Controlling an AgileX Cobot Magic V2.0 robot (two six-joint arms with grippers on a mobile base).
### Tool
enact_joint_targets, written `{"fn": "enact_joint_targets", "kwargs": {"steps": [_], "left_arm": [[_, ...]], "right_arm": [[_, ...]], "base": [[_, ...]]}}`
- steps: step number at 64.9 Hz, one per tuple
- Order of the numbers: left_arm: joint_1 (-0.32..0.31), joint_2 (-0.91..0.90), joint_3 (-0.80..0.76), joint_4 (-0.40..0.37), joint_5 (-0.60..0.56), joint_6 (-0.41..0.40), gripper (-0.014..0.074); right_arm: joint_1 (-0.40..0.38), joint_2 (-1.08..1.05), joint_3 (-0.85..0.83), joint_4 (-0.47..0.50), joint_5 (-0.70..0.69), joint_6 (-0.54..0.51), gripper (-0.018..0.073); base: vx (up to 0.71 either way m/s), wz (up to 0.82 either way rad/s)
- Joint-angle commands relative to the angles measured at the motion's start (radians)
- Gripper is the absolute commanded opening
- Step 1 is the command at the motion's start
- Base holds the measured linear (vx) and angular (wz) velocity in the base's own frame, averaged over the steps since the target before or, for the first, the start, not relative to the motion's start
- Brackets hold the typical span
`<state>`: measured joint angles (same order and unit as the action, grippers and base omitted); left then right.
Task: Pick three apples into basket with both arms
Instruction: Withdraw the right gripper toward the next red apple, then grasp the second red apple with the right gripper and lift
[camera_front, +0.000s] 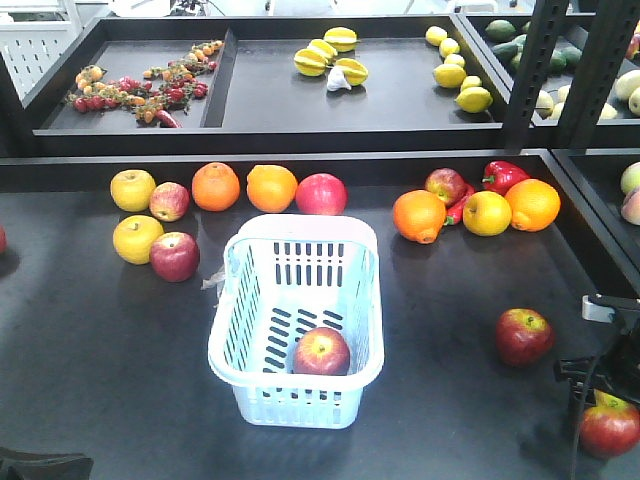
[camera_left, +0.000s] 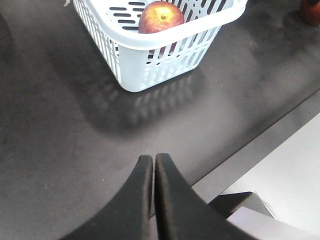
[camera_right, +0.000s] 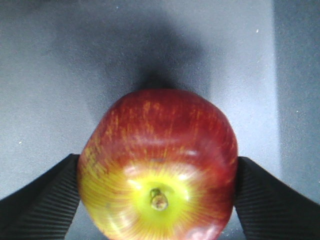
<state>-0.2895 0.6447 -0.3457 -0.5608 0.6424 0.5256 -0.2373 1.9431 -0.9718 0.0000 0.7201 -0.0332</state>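
Mostly dark red apple (camera_right: 159, 165), streaky yellow-green patch.

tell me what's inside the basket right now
One red apple lies on the slotted floor of the basket, close to its near wall. No other fruit shows inside. That near wall hides a strip of floor just behind it.

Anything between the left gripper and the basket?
Nothing: the left wrist view shows only bare dark table between the shut left gripper and the basket.
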Motion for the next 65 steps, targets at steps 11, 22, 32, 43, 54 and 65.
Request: {"fn": "enact_joint_targets", "kwargs": {"steps": [11,22,32,43,54,65], "left_arm": [[-0.001,-0.005,-0.024,-0.033,-0.048,-0.007,-0.0006],[-0.001,-0.005,-0.024,-0.033,-0.048,-0.007,-0.0006],[-0.001,-0.005,-0.024,-0.033,-0.048,-0.007,-0.0006],[-0.001,-0.005,-0.024,-0.033,-0.048,-0.007,-0.0006],[-0.001,-0.005,-0.024,-0.033,-0.048,-0.007,-0.0006],[-0.001,-0.005,-0.024,-0.033,-0.049,-0.007,-0.0006]], "right_arm": [[-0.002,-0.154,-0.022,0.091,0.054,-0.078,0.0133],[-0.002,-0.315,-0.022,0.207,0.084,-0.149,0.0115],[0.019,-0.481,-0.022,0.426,0.128,-0.299,0.0116],[0.13,-0.602,-0.022,0.721,0.119,-0.461,0.0116],[0.299,-0.607,-0.022,0.904,0.058,-0.537,0.0116],[0.478,-0.545,-0.022,0.93,-0.086,-0.538,0.0116]], "base": [[0.0,0.0],[0.0,0.0],[0.0,0.0],[0.0,0.0],[0.0,0.0],[0.0,0.0]]}}
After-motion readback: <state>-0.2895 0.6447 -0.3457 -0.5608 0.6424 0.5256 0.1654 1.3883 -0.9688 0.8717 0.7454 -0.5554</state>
